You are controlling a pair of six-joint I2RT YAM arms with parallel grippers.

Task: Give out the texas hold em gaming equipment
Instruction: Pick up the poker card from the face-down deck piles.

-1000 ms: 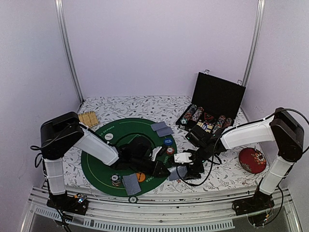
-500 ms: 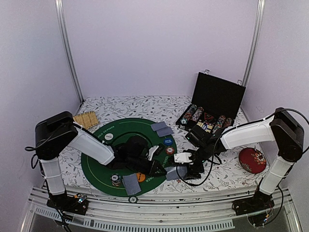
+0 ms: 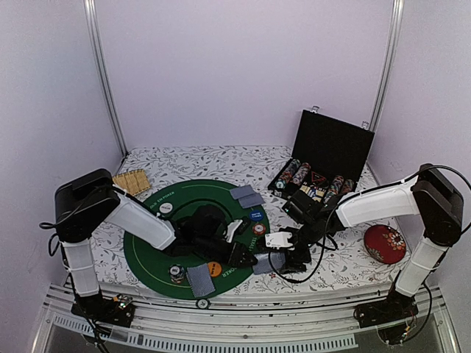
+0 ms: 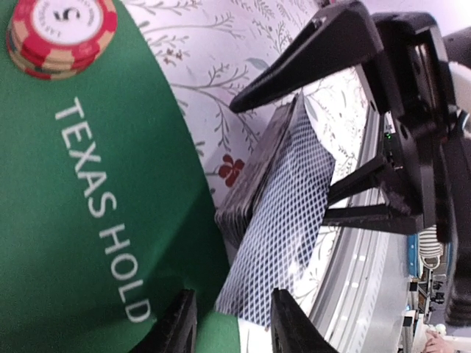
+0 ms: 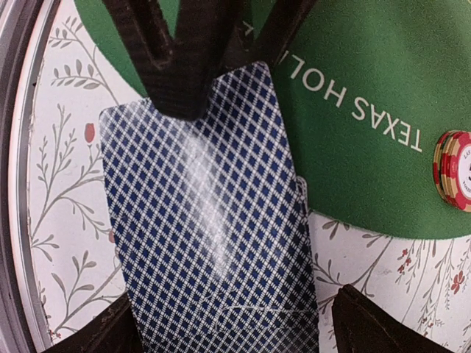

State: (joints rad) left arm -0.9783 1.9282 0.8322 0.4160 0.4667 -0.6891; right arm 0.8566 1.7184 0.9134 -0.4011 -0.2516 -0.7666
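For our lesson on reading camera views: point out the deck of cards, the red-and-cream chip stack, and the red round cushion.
deck of cards (image 5: 210,213), right wrist view, middle of the top card's patterned back.
red-and-cream chip stack (image 4: 62,33), left wrist view, face of the top chip.
red round cushion (image 3: 385,243), top view, centre of its patterned top.

I see my left fingers (image 4: 179,323) parted over the green mat (image 4: 66,220), at the near corner of a blue-backed card (image 4: 283,220). That card lies atop the deck (image 4: 246,184), between the right gripper's (image 4: 353,132) black fingers. A red chip stack (image 4: 60,33) sits on the mat.
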